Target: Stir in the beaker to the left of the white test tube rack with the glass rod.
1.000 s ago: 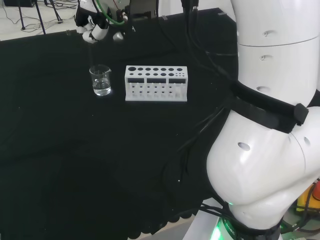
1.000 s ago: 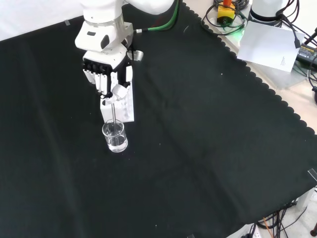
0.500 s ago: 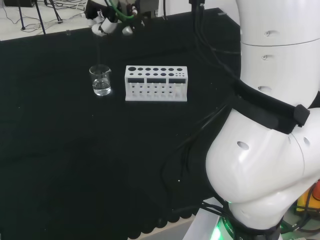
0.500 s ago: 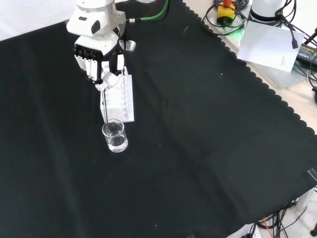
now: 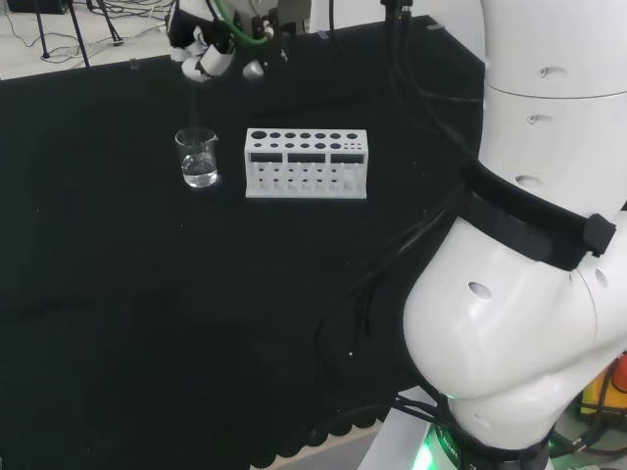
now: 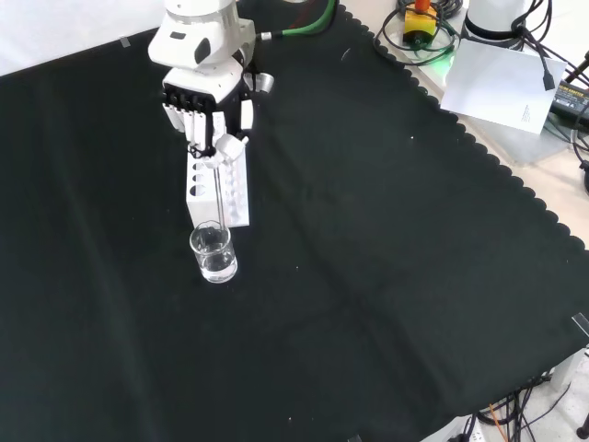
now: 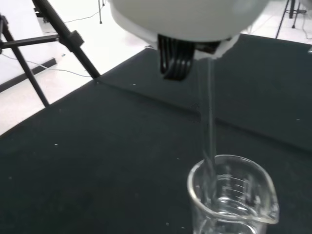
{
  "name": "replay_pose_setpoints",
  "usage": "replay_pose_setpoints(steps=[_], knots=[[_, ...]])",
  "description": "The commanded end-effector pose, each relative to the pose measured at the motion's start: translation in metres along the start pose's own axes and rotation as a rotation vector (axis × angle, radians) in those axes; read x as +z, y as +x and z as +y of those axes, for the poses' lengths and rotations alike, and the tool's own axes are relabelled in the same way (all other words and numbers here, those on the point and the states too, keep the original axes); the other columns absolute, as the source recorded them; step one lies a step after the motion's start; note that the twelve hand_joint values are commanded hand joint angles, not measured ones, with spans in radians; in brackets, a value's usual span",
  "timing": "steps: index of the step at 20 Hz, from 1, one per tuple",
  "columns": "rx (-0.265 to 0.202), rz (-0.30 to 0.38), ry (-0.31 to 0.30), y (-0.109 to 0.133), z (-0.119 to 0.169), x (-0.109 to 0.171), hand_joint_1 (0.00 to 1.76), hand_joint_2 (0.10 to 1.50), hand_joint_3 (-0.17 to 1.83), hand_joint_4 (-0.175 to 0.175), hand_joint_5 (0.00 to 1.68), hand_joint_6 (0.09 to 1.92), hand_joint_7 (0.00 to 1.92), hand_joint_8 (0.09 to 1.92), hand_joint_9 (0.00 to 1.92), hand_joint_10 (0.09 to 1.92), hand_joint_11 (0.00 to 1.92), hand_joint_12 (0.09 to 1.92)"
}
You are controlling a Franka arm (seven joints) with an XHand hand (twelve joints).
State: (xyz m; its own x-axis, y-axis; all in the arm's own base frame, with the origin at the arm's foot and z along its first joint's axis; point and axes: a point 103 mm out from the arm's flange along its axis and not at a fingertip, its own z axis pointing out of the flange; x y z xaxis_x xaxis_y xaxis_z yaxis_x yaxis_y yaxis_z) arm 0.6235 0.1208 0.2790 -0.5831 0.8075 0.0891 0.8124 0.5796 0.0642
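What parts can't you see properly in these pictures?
- Rod tip: in the wrist view it blurs into the beaker glass, so whether it touches the bottom is unclear.
- Liquid level: clear on clear, hard to judge in the front view beaker.
- Hand: in the head view the top edge cuts it off.
- Rack: in the front view the hand covers its far end.

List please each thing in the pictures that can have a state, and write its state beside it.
hand: shut on the glass rod, held above the beaker.
glass rod: nearly upright, lower end inside the beaker.
beaker: upright on the cloth, some clear liquid in it.
test tube rack: upright beside the beaker, apart from it; no tubes seen in its holes.
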Motion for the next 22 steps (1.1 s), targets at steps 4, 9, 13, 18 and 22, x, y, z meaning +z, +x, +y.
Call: replay_pose_setpoints(steps=[4,9,13,18,22], knots=[[-0.001,-0.002,0.019,0.001,0.037,0.010,1.33,0.59,0.80,-0.175,1.21,0.57,1.34,0.89,1.89,0.41,1.74,0.77],[0.022,-0.013,-0.001,-0.031,0.026,0.010,1.33,0.59,0.79,-0.175,1.21,0.57,1.34,0.89,1.89,0.41,1.74,0.77],[0.035,-0.018,0.000,-0.040,0.012,-0.001,1.33,0.59,0.79,-0.175,1.21,0.57,1.34,0.89,1.89,0.41,1.75,0.77],[0.035,-0.033,0.000,-0.039,-0.005,-0.009,1.33,0.59,0.79,-0.175,1.21,0.57,1.34,0.89,1.89,0.41,1.74,0.77],[0.034,-0.026,-0.026,-0.033,-0.014,-0.023,1.33,0.59,0.79,-0.175,1.21,0.57,1.34,0.89,1.89,0.41,1.74,0.77]])
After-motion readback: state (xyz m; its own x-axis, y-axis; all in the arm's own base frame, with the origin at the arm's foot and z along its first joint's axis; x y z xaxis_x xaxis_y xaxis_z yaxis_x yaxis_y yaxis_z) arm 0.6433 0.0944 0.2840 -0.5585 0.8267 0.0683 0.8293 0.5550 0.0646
